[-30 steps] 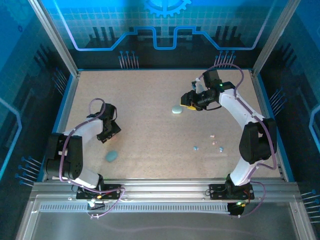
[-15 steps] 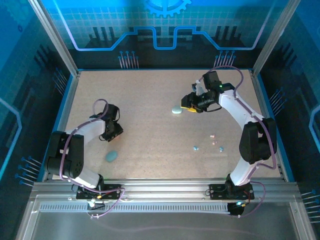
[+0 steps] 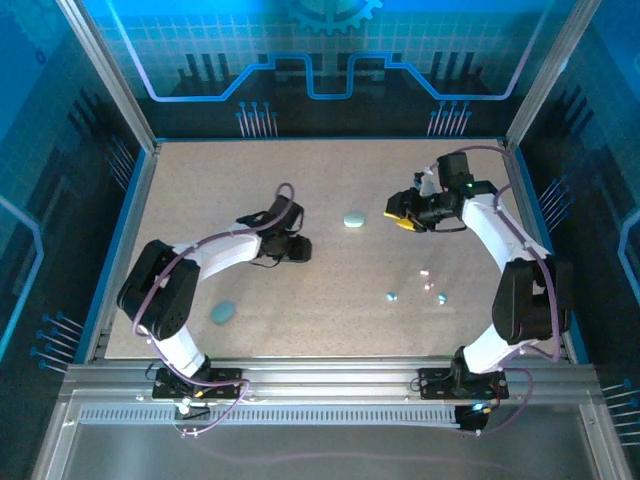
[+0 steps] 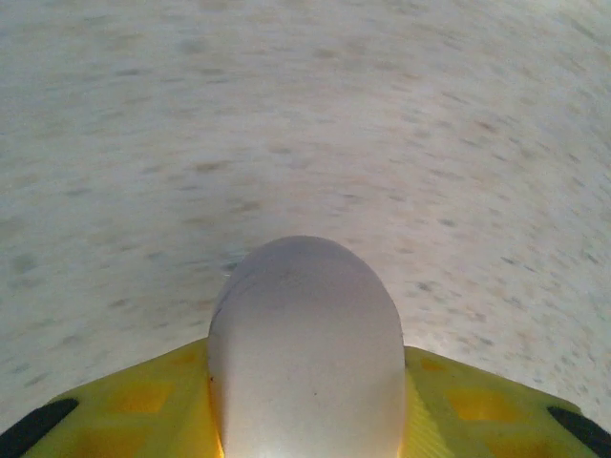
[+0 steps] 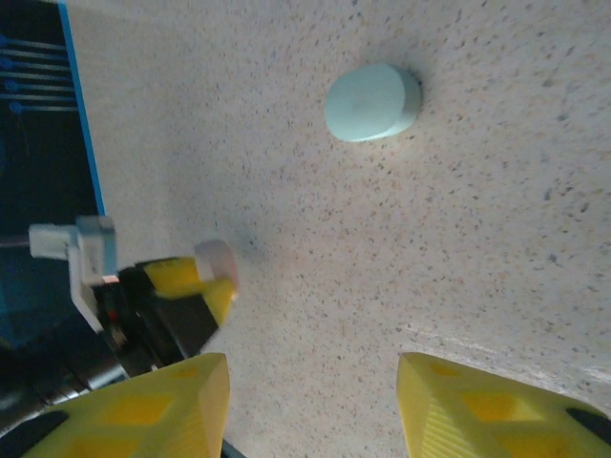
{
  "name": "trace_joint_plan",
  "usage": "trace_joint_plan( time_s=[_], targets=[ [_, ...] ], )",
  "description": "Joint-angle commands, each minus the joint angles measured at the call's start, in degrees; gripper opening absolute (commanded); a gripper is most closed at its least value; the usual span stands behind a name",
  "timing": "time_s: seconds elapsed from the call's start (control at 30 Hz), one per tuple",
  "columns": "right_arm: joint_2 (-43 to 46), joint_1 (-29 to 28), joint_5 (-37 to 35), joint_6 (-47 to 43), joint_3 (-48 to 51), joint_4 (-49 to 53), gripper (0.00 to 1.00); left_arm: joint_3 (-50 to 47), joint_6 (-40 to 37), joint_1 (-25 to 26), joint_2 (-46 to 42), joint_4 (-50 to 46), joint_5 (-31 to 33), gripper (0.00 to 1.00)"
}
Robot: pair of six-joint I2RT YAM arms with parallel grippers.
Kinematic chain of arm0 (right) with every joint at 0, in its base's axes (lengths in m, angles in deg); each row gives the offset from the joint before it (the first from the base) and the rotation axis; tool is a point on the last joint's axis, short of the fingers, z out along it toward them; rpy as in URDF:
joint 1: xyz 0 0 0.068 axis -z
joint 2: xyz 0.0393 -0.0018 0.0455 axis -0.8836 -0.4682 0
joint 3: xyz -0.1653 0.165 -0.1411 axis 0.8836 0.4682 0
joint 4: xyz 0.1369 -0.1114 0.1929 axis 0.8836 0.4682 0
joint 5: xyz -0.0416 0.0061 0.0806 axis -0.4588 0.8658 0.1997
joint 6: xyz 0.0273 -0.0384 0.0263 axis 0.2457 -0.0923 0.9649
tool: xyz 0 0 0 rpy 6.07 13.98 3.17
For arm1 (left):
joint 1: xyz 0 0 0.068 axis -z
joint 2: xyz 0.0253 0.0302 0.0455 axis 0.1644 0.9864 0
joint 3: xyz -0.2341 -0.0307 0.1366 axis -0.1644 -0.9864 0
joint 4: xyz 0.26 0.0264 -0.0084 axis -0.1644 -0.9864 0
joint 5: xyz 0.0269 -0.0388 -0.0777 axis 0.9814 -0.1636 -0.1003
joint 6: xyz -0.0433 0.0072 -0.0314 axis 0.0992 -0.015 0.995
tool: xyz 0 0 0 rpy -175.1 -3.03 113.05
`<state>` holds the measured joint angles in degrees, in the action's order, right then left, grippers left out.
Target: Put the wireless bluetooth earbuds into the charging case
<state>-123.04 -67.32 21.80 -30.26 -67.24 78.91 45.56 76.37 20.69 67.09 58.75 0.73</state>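
Table (image 3: 200, 200) carries everything; landmark is the pale mint case (image 3: 354, 219) mid-table.

Left arm reaches in, left end effector (image 3: 300, 249) just left of the mint case and a bit nearer the bases. Its yellow fingers are clamped on a whitish oval case (image 4: 305, 353), held off the table. The table looks blurred in the left wrist view.

Right end effector (image 3: 398, 212) sits just right of the mint case, fingers spread with nothing between them.

A teal case (image 3: 222, 312) lies well apart from the mint case, toward the left arm's base.

Earbuds are loose on the table, near-right of the mint case: two pale blue ones and two pinkish ones. None is in a case.

Step, judged: positioning a case, insertion not started. The whitish case looks closed. The next move calls for opening it, then a fine pinch on one tiny bud, probably by the free right end effector.
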Motion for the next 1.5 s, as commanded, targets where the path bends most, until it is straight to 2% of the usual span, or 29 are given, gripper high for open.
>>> trace_joint_plan(
  time_s=[0.0,0.17,0.3,0.43,0.67,0.77,0.9,1.03,1.17,1.37,1.47],
  targets=[
    [3.66,2.73,0.55,1.55,2.43,-0.77,0.51,4.73,-11.6,4.71,4.65,-3.05,-1.79,0.44],
    [7.05,7.54,0.33,3.53,6.4,-1.8,0.51,10.02,-18.94,10.74,9.89,-7.29,-0.29,0.46],
    [8.88,10.45,0.96,4.03,8.29,-2.19,0.51,12.94,-22.1,13.19,13.32,-9.64,-0.23,0.46],
    [9.7,11.91,1.1,3.83,8.75,-1.75,0.51,14.29,-23.46,14.13,15.71,-11.18,0.06,0.47],
    [9.11,12.29,1.67,4.16,8.67,-2.1,0.51,11.48,-23.53,14.41,14.15,-9.68,1.01,0.56],
    [8.74,12.27,1.89,4.53,8.67,-2.33,0.51,9.34,-23.6,14.42,12.4,-7.76,1.32,0.55],
    [8.47,12.22,2.26,4.98,8.75,-2.67,0.51,8.03,-23.92,14.45,10.81,-5.85,1.23,0.47],
    [8.08,11.83,3.87,4.78,8.74,-3.33,0.51,6.1,-24.41,14.44,6.77,-3.19,0.55,0.39],
    [6.89,10.81,6.17,3.74,8.28,-3.5,0.5,1.62,-25.16,14.26,-1.48,4.3,0.37,0.4],
    [4.31,6.74,11.25,-0.25,5.16,-2.67,0.5,-9.22,-34.54,13.59,-16.08,20.24,-7.45,0.39],
    [3.37,3.34,14.66,-2.23,2.54,-2.28,0.49,-8.7,-36.34,12.11,-19.49,18.3,-11.33,0.39]
  ],
)
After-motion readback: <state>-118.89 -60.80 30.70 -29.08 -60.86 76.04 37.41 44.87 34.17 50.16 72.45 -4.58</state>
